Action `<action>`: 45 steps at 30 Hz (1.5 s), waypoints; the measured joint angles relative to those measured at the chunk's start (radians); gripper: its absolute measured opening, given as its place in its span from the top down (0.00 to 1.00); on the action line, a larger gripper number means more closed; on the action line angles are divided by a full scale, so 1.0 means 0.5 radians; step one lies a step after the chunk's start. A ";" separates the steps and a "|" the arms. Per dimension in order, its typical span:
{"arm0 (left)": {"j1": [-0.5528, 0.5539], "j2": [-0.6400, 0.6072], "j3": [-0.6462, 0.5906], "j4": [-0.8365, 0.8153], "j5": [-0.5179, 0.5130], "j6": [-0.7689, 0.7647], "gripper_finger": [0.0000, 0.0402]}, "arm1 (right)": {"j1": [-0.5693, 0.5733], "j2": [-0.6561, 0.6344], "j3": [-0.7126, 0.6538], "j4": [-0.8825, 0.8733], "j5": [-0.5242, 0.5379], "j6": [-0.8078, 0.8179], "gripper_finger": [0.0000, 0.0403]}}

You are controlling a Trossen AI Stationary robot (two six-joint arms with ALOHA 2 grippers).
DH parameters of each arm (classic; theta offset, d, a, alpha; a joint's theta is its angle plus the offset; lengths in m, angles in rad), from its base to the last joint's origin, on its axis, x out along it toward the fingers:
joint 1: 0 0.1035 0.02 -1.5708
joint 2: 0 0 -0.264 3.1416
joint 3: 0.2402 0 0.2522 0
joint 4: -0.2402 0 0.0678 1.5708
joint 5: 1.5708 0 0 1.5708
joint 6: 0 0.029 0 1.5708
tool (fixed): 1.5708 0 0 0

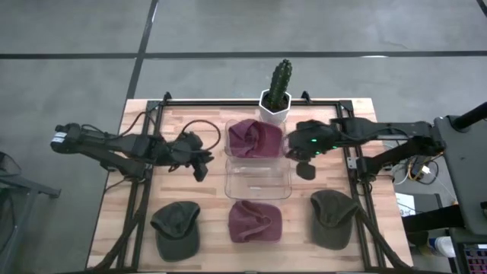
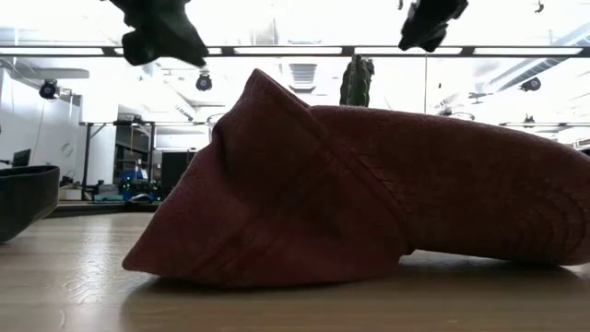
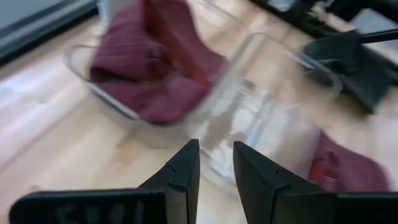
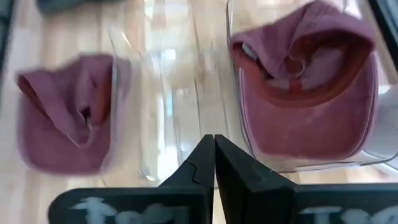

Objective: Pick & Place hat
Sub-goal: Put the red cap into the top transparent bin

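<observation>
A maroon hat (image 1: 255,138) lies crown down in the far clear bin (image 1: 230,129). The near clear bin (image 1: 259,183) holds nothing. Another maroon hat (image 1: 255,222) rests on the table in front of the bins, between two dark green hats (image 1: 176,227) (image 1: 332,218). My left gripper (image 3: 216,152) hovers left of the bins with its fingers a little apart and nothing between them. My right gripper (image 4: 213,143) hangs above the bins' right side, shut and holding nothing. In the low view both grippers (image 2: 164,37) (image 2: 429,23) are high above the near maroon hat (image 2: 369,194).
A cactus in a white pot (image 1: 276,97) stands at the table's far edge behind the bins. A black frame (image 1: 144,205) and cables run along the table's sides. Bare wood lies to the left and right of the bins.
</observation>
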 joint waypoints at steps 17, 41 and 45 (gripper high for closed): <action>-0.554 0.274 0.000 0.416 -0.009 -0.470 0.78 | 0.113 -0.805 -0.698 0.739 -0.212 0.230 0.98; -0.877 0.738 0.142 0.838 0.341 -1.264 0.78 | 0.314 -0.742 -0.712 0.838 -0.189 0.271 0.98; -0.951 0.889 0.313 0.806 0.277 -1.210 0.78 | 0.314 -0.742 -0.712 0.839 -0.190 0.271 0.98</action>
